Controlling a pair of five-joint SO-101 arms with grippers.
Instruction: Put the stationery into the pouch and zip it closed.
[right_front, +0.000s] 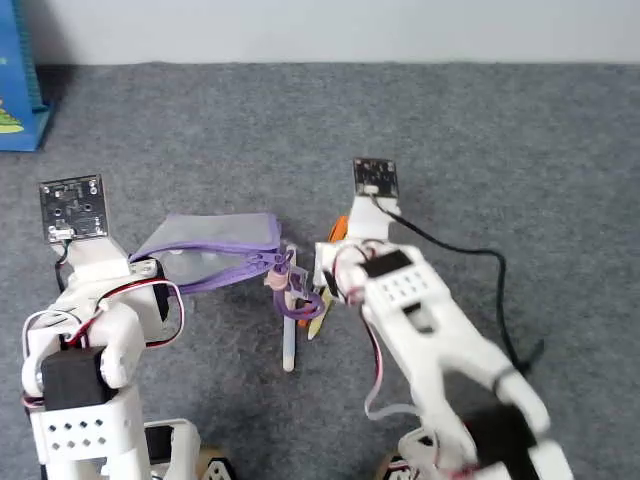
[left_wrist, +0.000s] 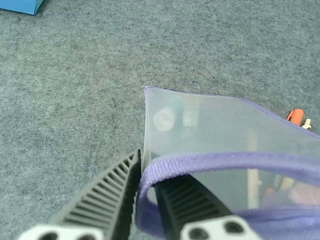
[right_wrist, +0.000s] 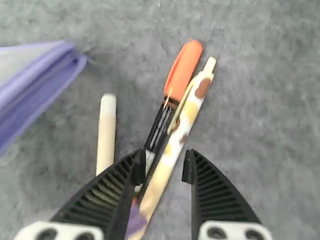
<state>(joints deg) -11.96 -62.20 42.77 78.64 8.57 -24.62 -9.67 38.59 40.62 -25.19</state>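
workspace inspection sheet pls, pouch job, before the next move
surface: grey carpet.
job's things: purple pouch, mouth open; orange-capped pen, patterned pen and cream pen lying outside it.
clutter: nothing seen.
grippers: left gripper shut on the pouch rim; right gripper open, astride the orange-capped and patterned pens.
cables: black cable trailing over the carpet.
surroundings: blue box at a far corner; pale wall behind.

Grey carpeted table (right_front: 480, 120), purple pouch (right_front: 215, 240), three pens (right_wrist: 170, 115), blue box (right_front: 18, 90)
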